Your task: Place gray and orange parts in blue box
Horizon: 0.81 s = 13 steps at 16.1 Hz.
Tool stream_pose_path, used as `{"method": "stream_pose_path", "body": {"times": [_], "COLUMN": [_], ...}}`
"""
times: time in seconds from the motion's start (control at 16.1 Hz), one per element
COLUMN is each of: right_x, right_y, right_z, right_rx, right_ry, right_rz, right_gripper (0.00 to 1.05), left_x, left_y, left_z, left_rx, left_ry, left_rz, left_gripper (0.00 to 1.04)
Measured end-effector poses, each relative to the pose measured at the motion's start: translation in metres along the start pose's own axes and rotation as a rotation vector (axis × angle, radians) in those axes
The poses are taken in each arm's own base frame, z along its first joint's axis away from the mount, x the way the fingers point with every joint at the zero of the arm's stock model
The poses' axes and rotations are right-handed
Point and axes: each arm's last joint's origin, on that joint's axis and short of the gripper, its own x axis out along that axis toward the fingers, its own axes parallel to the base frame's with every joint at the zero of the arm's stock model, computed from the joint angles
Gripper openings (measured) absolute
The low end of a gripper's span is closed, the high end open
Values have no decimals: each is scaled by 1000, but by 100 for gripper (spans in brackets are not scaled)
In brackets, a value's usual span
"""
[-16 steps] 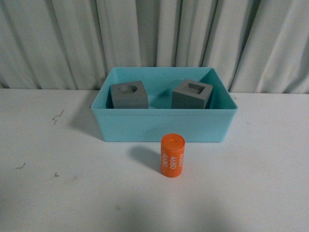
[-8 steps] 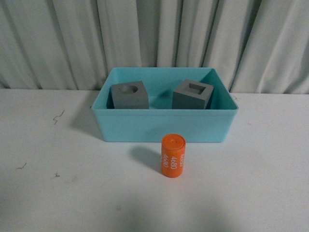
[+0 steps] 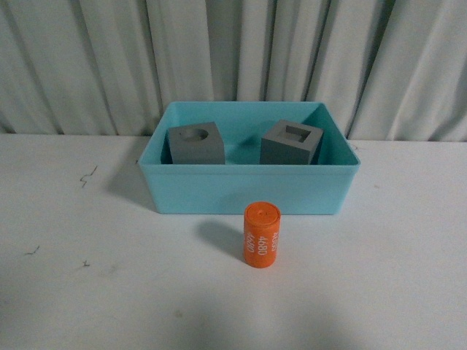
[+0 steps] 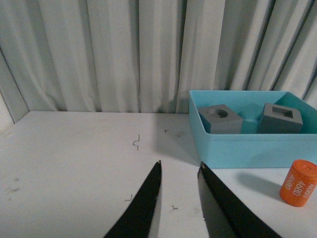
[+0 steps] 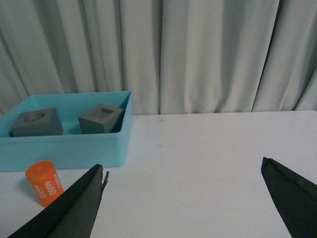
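Observation:
The blue box (image 3: 248, 191) stands at the middle of the white table. Inside it sit two gray cubes: one with a round recess (image 3: 195, 144) at the left, one with a square recess (image 3: 291, 142) at the right. An orange cylinder (image 3: 261, 235) printed "4680" stands upright on the table just in front of the box. Neither arm shows in the front view. In the left wrist view my left gripper (image 4: 180, 167) is slightly open with nothing in it, left of the box (image 4: 247, 148) and the cylinder (image 4: 298, 182). My right gripper (image 5: 183, 166) is open and empty, right of the cylinder (image 5: 44, 182).
A white pleated curtain (image 3: 233, 58) hangs close behind the table. Small dark specks (image 3: 87, 175) mark the tabletop at the left. Bare table lies on both sides of the box.

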Motion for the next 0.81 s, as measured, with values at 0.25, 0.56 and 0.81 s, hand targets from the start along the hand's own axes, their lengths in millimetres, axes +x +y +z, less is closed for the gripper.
{"method": "stream_pose_path", "body": {"times": [0.25,0.56,0.81], "right_x": [0,0,0], "right_y": [0,0,0], "right_z": [0,0,-2], "right_rx": [0,0,19], "right_ry": [0,0,55], "right_rz": [0,0,-29], "right_gripper": [98,98,98], "left_x": [0,0,0], "left_y": [0,0,0], "left_z": [0,0,0], "left_rx": [0,2,2], "left_ry": [0,0,0], "left_rz": [0,0,0], "left_gripper": [56,97,98]}}
